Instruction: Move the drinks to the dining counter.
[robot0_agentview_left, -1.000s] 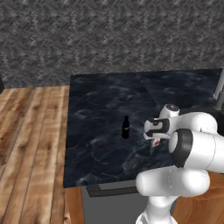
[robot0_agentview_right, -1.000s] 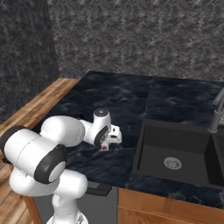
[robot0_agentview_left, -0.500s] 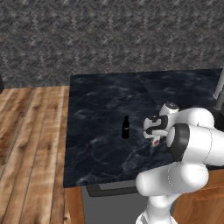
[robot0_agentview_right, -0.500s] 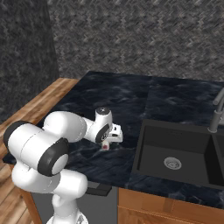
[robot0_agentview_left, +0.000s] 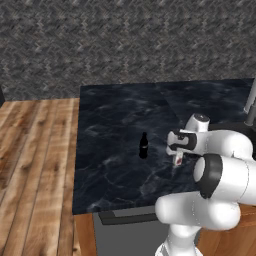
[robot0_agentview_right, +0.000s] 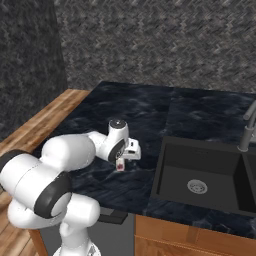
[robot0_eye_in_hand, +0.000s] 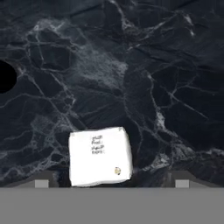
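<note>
Release is what you should read here: a moment back the gripper (robot0_eye_in_hand: 112, 186) was pinched narrow on the carton (robot0_eye_in_hand: 100, 156), and now its two fingertips (robot0_eye_in_hand: 42, 183) stand spread wide, one to either side of the white box with a clear gap on each flank. Nothing is held any more. From the hand view you are looking straight down on the carton's top face, with its small print and a little spot near one corner, and it sits square on the dark veined counter (robot0_eye_in_hand: 144, 78). From the left base view you can see the carton (robot0_agentview_left: 177, 160) standing upright under the hand, its red mark facing you. The right base view shows the same, the carton (robot0_agentview_right: 120, 164) just below the gripper (robot0_agentview_right: 123, 159) and well short of the sink (robot0_agentview_right: 205, 175).

That counter (robot0_agentview_left: 115, 125) looks to be the dining counter, so I judge this drink delivered. The bottle (robot0_agentview_left: 143, 146) already stands upright on the same slab, near the carton but not touching it; its dark round top shows at the left edge of the hand view (robot0_eye_in_hand: 5, 76). By my reading both drinks are where the task wants them.

What remains for you is a clean exit. Lift straight up before swinging away, since the fingertips flank the carton and a sideways move could tip it or nudge it toward the bottle.
</note>
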